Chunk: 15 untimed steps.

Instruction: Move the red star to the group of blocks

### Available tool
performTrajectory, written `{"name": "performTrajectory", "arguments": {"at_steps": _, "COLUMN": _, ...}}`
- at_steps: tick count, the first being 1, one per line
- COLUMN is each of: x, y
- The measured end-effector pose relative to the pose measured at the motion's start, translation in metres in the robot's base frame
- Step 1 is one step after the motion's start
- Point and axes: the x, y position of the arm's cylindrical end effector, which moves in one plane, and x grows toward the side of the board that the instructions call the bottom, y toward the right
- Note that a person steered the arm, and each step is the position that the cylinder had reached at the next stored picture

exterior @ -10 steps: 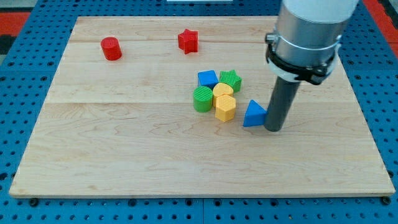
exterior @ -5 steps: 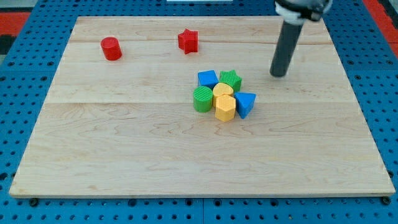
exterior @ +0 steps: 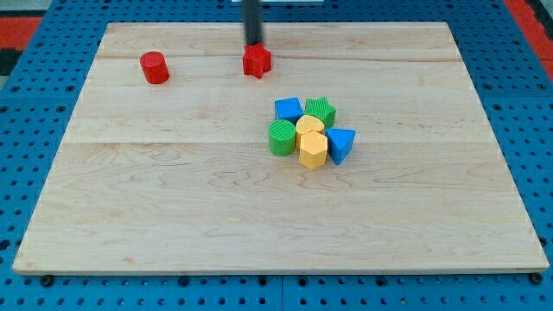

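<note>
The red star [exterior: 257, 61] lies near the view's top, left of centre, on the wooden board [exterior: 173, 216]. My tip [exterior: 253, 44] stands right behind it, at its upper edge, seeming to touch it. The group sits below and to the right: a blue block [exterior: 288, 109], a green block [exterior: 321, 111], a green cylinder [exterior: 281, 137], two yellow blocks [exterior: 310, 126] [exterior: 313, 150] and a blue triangle [exterior: 341, 144], all packed together.
A red cylinder [exterior: 155, 67] stands alone at the view's upper left. The board rests on a blue pegboard [exterior: 536, 130] that surrounds it on all sides.
My tip pushed the blue triangle left into the group, then swept up and left across the board to the red star. The red star has shifted slightly left and down.
</note>
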Motion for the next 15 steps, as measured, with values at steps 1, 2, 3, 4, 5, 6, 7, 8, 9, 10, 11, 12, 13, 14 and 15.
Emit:
{"name": "performTrajectory", "arguments": {"at_steps": 1, "x": 0.019, "y": -0.015}}
{"name": "performTrajectory", "arguments": {"at_steps": 2, "x": -0.001, "y": -0.064}}
{"name": "performTrajectory", "arguments": {"at_steps": 3, "x": -0.002, "y": -0.109}}
{"name": "performTrajectory", "arguments": {"at_steps": 4, "x": 0.043, "y": -0.062}}
{"name": "performTrajectory", "arguments": {"at_steps": 5, "x": 0.058, "y": 0.001}}
{"name": "performTrajectory", "arguments": {"at_steps": 6, "x": 0.090, "y": 0.027}}
{"name": "performTrajectory", "arguments": {"at_steps": 7, "x": 0.103, "y": 0.073}}
{"name": "performTrajectory", "arguments": {"at_steps": 8, "x": 0.098, "y": 0.100}}
{"name": "performTrajectory", "arguments": {"at_steps": 9, "x": 0.094, "y": 0.100}}
{"name": "performTrajectory", "arguments": {"at_steps": 10, "x": 0.098, "y": 0.124}}
{"name": "performTrajectory", "arguments": {"at_steps": 11, "x": 0.094, "y": 0.140}}
{"name": "performTrajectory", "arguments": {"at_steps": 12, "x": 0.095, "y": 0.174}}
{"name": "performTrajectory", "arguments": {"at_steps": 13, "x": 0.108, "y": 0.185}}
{"name": "performTrajectory", "arguments": {"at_steps": 14, "x": 0.143, "y": 0.140}}
{"name": "performTrajectory", "arguments": {"at_steps": 15, "x": 0.161, "y": 0.101}}
